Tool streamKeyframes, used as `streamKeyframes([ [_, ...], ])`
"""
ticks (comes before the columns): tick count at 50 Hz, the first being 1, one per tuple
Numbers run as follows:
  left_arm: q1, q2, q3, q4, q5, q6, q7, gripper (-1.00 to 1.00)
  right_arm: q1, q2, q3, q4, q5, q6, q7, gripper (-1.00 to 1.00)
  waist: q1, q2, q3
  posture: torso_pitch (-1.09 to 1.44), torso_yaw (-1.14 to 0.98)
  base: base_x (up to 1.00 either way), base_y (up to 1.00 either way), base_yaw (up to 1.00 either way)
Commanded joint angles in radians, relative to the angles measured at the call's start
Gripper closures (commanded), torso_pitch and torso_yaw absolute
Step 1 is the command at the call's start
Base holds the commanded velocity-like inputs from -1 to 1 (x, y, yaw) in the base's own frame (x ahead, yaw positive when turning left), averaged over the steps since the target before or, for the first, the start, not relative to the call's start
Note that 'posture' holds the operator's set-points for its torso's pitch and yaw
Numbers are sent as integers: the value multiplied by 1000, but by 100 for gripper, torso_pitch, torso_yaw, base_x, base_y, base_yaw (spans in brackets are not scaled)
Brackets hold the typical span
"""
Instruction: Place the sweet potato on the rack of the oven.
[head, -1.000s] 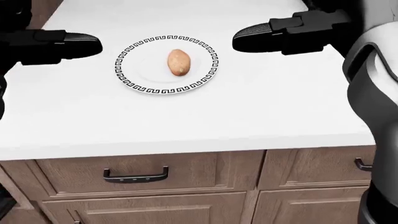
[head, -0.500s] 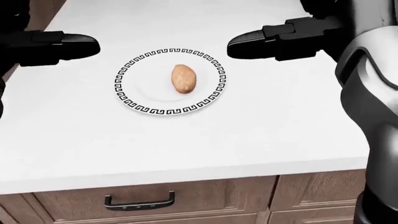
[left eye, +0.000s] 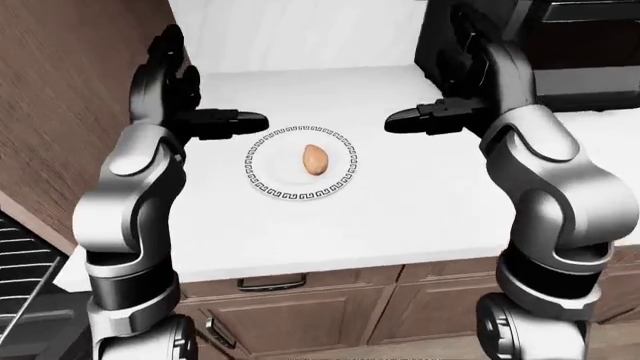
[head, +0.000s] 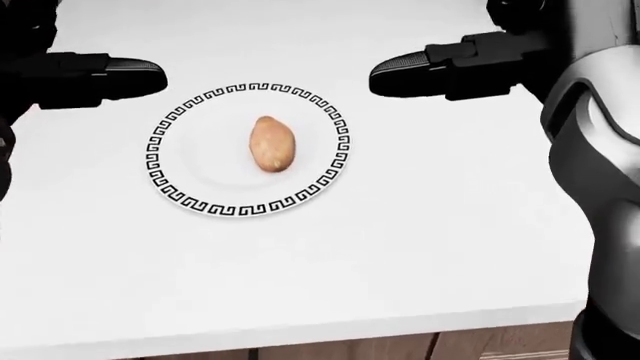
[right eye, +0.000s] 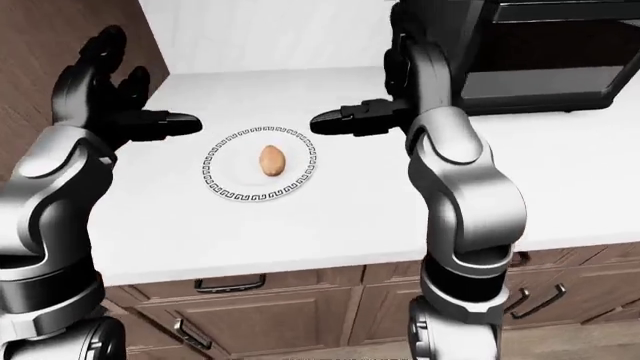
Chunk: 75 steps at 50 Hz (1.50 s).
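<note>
On the smooth white countertop (head: 420, 225), a tan oval sweet potato (head: 271, 143) lies on a round white plate with black Greek-key border (head: 330, 176); both black hands, left (head: 100, 75) and right (head: 440, 69), hover open-fingered.

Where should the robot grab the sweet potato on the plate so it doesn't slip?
Probably across its fat middle, coming straight down from above. The sweet potato lies flat on the plate, long ends pointing to the head view's top and bottom, so fingers fit on its two long sides. The right hand and left hand both hover open nearby.
</note>
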Motion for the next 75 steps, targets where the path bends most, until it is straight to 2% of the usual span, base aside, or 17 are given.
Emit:
streamKeyframes([
  [1,-35,10,6,-25,1,-19,2,-100,-37,-13,-12,-24,-1,-29,1,-100,-2,2,-38,0,0,1,0,0],
  [5,-34,9,6,-28,1,-18,4,-100,-35,-15,-15,-24,0,-31,2,-100,6,-11,-43,0,0,0,0,0],
  [9,-35,9,4,-30,1,-15,4,-100,-43,-15,-15,-30,3,-20,0,-100,11,-15,-45,0,0,0,0,0],
  [25,-33,5,3,-24,2,-19,5,-100,-42,-11,-5,-24,-8,-22,11,-100,13,-14,-40,0,0,0,0,0],
  [29,-34,5,6,-24,-2,-20,7,-100,-60,-5,11,-32,-17,-9,16,-100,12,-14,-39,0,0,0,0,0],
  [34,-36,7,6,-28,-4,-16,10,-100,-68,15,40,41,-49,-59,34,-100,9,-11,-37,0,0,0,0,0],
  [39,-38,13,13,-26,-10,-16,10,-100,-128,38,102,142,-120,-76,96,-100,6,-8,-40,0,0,0,0,0],
  [48,-36,22,20,-30,-25,-14,19,-100,-253,89,117,365,-209,-157,213,-100,3,3,-41,0,0,0,0,0],
  [50,-35,24,20,-26,-27,-18,20,-100,-277,92,135,416,-223,-174,266,-100,3,4,-41,0,0,0,0,0],
  [56,-34,28,21,-27,-33,-18,22,-100,-285,146,154,493,-259,-239,363,-100,2,7,-44,0,0,0,0,0],
  [64,-33,31,22,-27,-37,-18,24,-100,-313,172,170,580,-316,-330,478,-100,2,13,-45,0,0,0,0,0],
  [75,-36,34,23,-28,-40,-13,27,-100,-300,200,177,614,-382,-353,585,-100,1,16,-50,0,0,0,0,0],
])
